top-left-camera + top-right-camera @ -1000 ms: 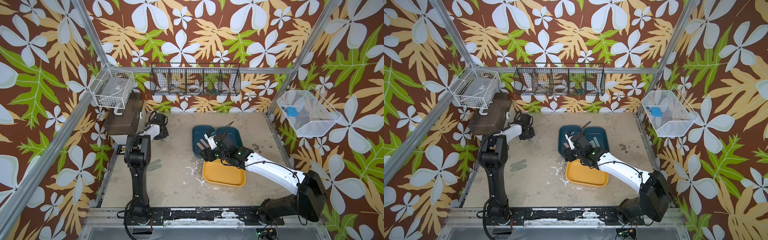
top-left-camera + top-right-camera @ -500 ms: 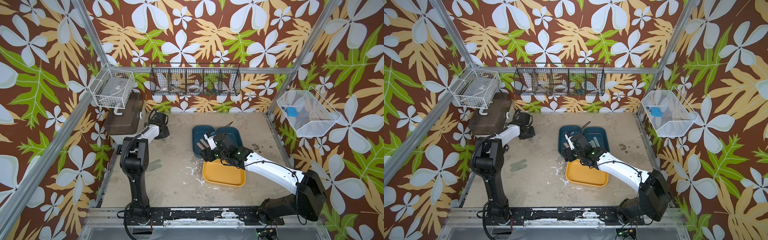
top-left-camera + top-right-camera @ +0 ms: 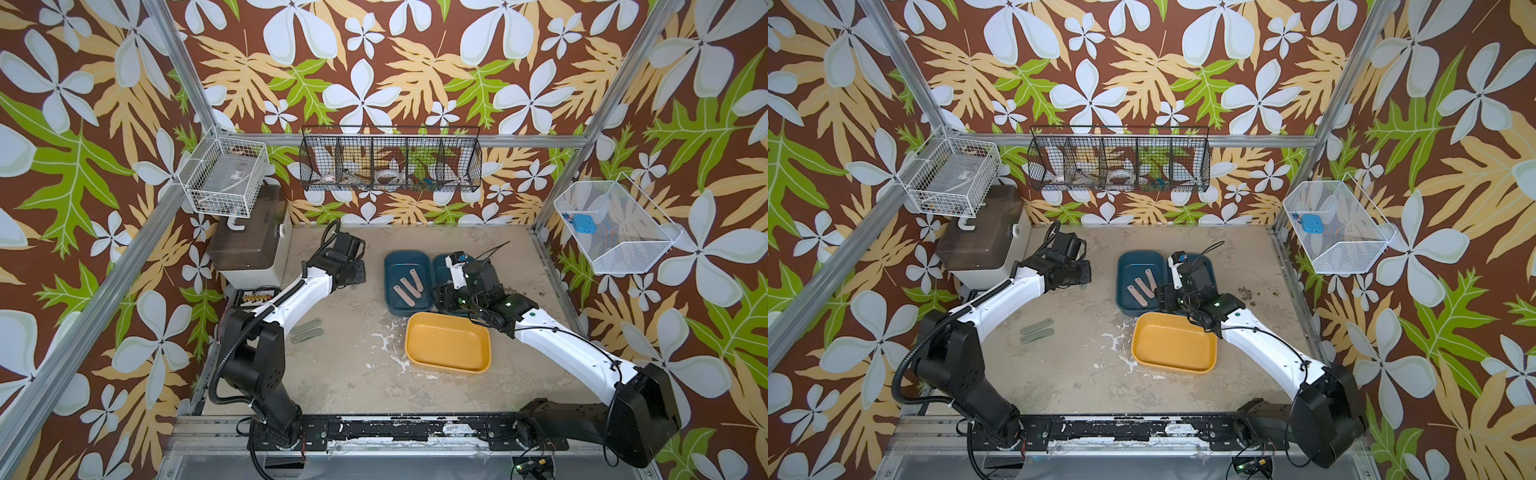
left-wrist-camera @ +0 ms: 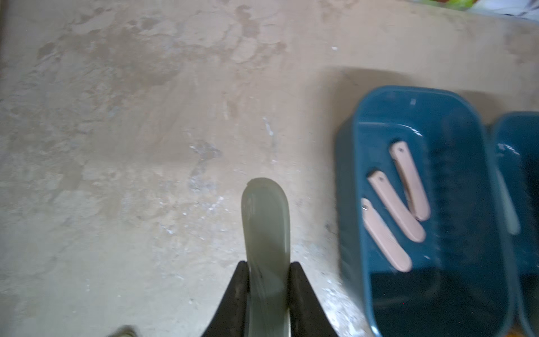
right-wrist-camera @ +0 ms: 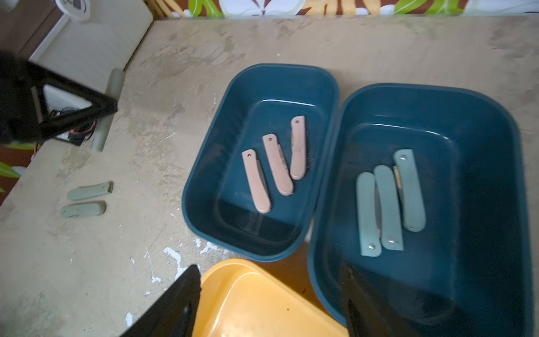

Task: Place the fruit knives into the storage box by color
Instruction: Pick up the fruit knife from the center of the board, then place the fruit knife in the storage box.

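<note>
Within the clamped left hand (image 4: 268, 264) sits a grey-green knife (image 4: 266, 221), pink knives (image 4: 393, 204) in a bin (image 4: 348, 189) beside it. Below the spread right hand (image 5: 269, 268), blue knives (image 5: 388, 204) show in its wrist view, not from above.

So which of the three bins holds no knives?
The yellow bin: bare inside; one blue bin holds three pink knives, the other blue bin three light blue knives.

Pink knives (image 5: 277, 164), blue knives (image 5: 388, 207) boxed; grey-green knives (image 5: 87, 191) outside.
</note>
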### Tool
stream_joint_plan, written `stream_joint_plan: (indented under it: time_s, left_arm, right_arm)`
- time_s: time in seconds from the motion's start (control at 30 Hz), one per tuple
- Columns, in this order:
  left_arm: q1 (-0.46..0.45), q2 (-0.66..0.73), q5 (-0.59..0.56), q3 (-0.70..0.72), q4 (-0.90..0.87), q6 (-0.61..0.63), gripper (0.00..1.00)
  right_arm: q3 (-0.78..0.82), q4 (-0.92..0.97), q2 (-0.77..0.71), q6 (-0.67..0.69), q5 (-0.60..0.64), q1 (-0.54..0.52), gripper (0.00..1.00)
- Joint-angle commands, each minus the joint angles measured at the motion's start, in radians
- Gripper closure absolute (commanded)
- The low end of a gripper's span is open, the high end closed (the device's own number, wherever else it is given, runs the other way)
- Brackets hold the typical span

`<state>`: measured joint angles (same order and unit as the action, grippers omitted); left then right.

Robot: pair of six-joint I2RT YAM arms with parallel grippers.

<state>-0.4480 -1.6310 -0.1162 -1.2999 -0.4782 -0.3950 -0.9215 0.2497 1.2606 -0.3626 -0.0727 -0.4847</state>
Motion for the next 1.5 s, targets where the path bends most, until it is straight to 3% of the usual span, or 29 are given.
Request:
stream_joint_plan:
  time_s: [0.0,0.27,0.57,0.83,1.13,1.47]
  left_arm:
    - [-0.090,0.047,-0.018,0.005,-0.017,-0.052,0.80]
    - [-0.350,0.095,-0.064,0.035,-0.018,-0.181,0.80]
    - [-0.558,0.033,-0.083,0.083,0.041,-0.293,0.80]
    - [-0.631,-0.072,-0.075,0.073,0.095,-0.344,0.80]
    - [-0.636,-0.151,-0.089,0.069,0.104,-0.349,0.80]
    - [-0.636,-0.241,-0.086,0.064,0.122,-0.353,0.74]
  right_arm:
    - [0.043,0.012,-0.050,-0.014,-0.015,0.058,0.24]
    - [0.124,0.043,-0.155,-0.016,-0.018,0.155,0.24]
    - [0.137,0.057,-0.197,-0.034,-0.022,0.160,0.24]
    - [0.141,0.056,-0.205,-0.039,-0.021,0.160,0.24]
    - [0.148,0.047,-0.208,-0.038,-0.034,0.160,0.24]
    - [0.148,0.041,-0.208,-0.042,-0.058,0.161,0.24]
